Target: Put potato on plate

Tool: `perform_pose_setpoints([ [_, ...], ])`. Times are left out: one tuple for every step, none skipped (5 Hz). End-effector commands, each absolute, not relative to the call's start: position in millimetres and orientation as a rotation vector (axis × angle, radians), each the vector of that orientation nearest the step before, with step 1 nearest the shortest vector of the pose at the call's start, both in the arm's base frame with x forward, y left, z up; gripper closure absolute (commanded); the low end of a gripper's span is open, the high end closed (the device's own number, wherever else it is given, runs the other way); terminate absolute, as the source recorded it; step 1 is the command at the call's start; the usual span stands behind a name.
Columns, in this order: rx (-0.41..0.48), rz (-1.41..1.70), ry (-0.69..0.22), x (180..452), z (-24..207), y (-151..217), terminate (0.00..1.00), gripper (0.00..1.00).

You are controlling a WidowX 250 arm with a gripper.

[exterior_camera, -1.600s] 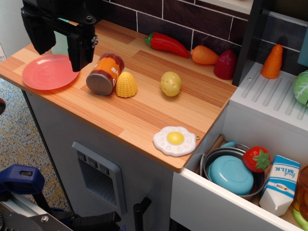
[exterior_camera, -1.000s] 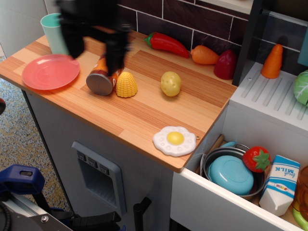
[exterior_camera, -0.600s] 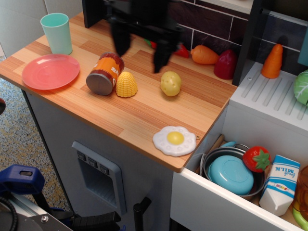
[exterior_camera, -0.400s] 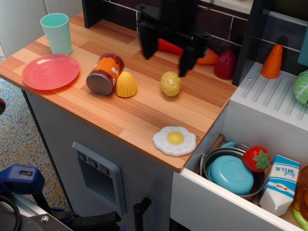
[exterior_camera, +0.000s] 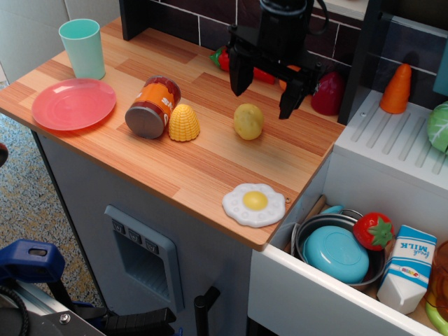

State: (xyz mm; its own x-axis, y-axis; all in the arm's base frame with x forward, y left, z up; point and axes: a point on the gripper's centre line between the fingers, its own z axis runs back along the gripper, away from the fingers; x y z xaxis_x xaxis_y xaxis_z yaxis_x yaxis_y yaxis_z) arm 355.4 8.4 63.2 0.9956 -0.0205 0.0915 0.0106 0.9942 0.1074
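Pale yellow-tan, the potato [exterior_camera: 248,121] lies on the wooden counter [exterior_camera: 210,164] as the black gripper [exterior_camera: 264,93] hangs just behind and above it, jaws spread wide and holding nothing. Well to the potato's left, past the ribbed corn piece [exterior_camera: 184,123] and the tipped orange can [exterior_camera: 153,107], the pink plate [exterior_camera: 73,103] sits near the counter's edge.

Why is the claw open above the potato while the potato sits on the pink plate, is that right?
Not quite. The claw is open above the potato, but the potato lies on the wooden counter, not on the pink plate. The plate sits far off at the counter's left end, as observation.image shows.
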Motion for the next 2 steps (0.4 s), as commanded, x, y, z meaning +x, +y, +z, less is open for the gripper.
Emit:
perform_pose_setpoints([
  [0.131, 0.004, -0.159, 368.4, 67.6, 13.8, 0.00, 0.00],
  [0.136, -0.004, -0.160, 371.8, 60.5, 20.4, 0.00, 0.00],
])
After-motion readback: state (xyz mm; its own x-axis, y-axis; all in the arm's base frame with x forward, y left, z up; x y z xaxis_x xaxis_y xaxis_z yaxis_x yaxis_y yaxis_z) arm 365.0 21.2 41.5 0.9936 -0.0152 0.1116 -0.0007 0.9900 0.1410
